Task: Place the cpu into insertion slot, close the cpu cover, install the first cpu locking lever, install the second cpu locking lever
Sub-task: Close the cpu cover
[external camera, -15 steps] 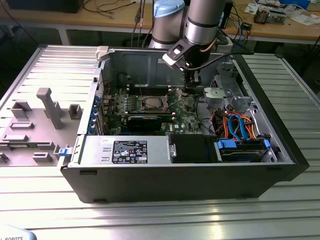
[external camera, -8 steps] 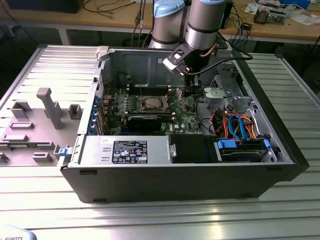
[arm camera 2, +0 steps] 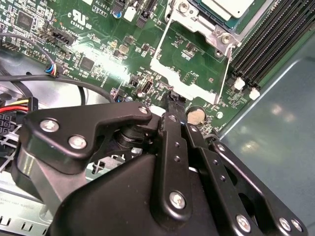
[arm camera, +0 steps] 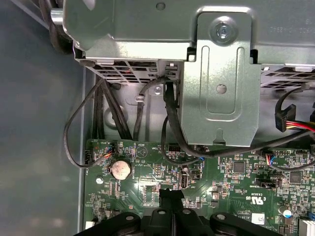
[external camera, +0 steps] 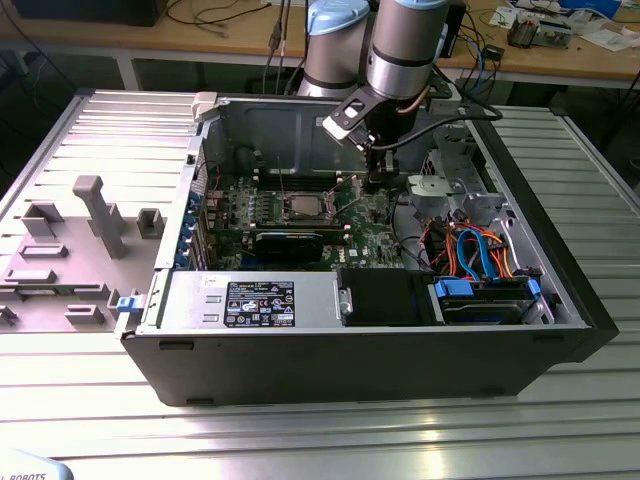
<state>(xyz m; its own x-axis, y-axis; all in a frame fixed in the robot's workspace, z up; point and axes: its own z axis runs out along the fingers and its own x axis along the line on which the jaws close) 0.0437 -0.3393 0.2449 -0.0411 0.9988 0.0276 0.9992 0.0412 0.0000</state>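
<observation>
- The gripper [external camera: 375, 182] hangs low over the green motherboard [arm camera 2: 98, 49], on the exterior view's right of the insertion slot [external camera: 305, 208].
- Its fingers are pressed together and grasp nothing.
- The cpu [arm camera 2: 230, 7] lies in the slot, silvery side up.
- The cpu cover [arm camera 2: 187, 86] is open, its frame near the fingertips.
- A round battery [arm camera: 119, 169] lies close by.

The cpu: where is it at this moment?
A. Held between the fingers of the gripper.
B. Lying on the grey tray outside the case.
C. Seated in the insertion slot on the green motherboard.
C: in the second wrist view the silvery cpu sits inside the metal rim of the insertion slot, while the gripper is shut beside the round coin battery.
</observation>
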